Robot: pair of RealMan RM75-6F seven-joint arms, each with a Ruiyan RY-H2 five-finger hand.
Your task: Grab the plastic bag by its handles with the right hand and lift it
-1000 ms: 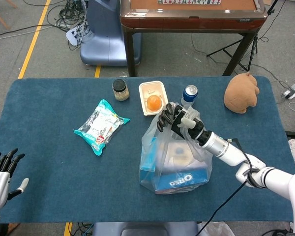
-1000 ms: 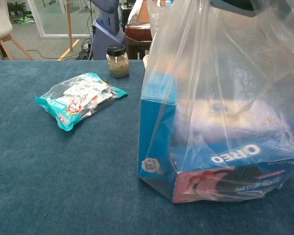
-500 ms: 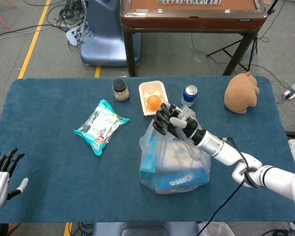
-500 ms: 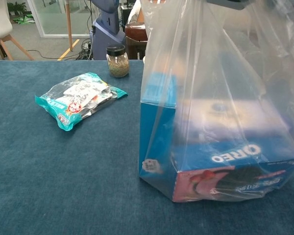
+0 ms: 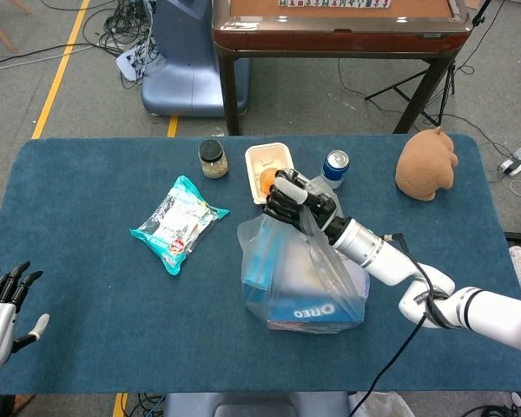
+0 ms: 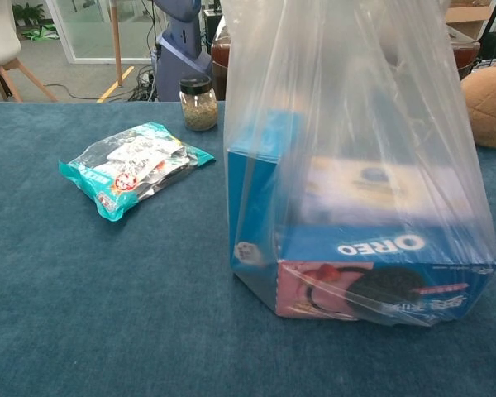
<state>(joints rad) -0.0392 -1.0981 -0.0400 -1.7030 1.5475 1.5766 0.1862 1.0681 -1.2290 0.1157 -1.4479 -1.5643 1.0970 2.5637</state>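
A clear plastic bag (image 5: 300, 278) holding a blue Oreo box (image 6: 372, 269) hangs near the table's front middle. My right hand (image 5: 297, 202) grips the bag's gathered handles at the top, fingers curled round them. In the chest view the bag (image 6: 347, 149) fills the right half, its sides pulled taut upward; the hand is out of that frame. Its bottom looks slightly raised off the blue cloth, though I cannot be sure. My left hand (image 5: 4, 308) is held above the table's front left corner, fingers spread, holding nothing.
A teal snack packet (image 5: 178, 223) lies left of the bag. Behind it stand a small jar (image 5: 213, 159), a white tray (image 5: 262, 161) with an orange, and a blue can (image 5: 334, 165). A brown plush toy (image 5: 426, 163) sits at the back right.
My right hand has moved up and toward the back left, pulling the handles with it. The bag has tightened and shifted, and the Oreo box has tipped and risen.
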